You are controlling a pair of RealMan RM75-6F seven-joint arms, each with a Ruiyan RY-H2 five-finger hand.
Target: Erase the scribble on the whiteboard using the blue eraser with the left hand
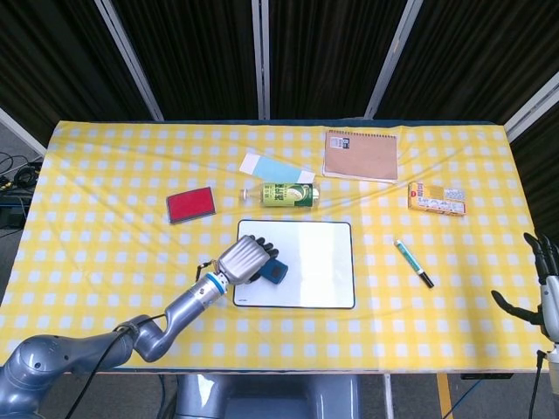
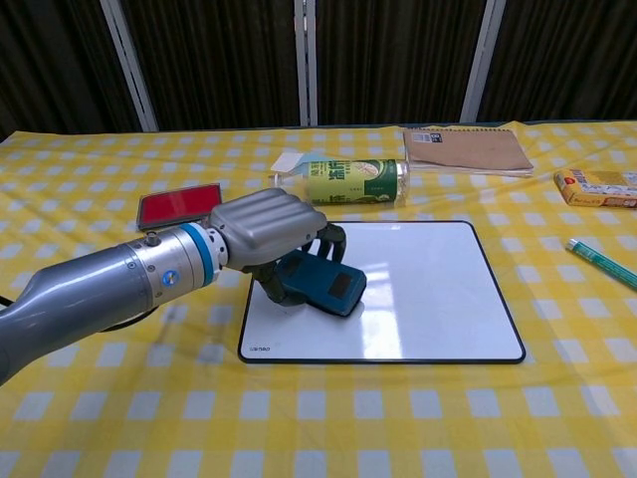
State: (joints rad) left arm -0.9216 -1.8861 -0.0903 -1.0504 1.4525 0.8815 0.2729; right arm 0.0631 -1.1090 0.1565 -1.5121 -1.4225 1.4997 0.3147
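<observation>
The whiteboard lies flat at the table's middle; its white surface shows no marks. My left hand grips the blue eraser and presses it on the board's left part. The eraser pokes out from under the curled fingers toward the right. My right hand shows only in the head view, at the far right edge beyond the table, fingers spread and holding nothing.
A green bottle lies just behind the board. A red pad sits to the left, a notebook at the back, a yellow box and a marker to the right.
</observation>
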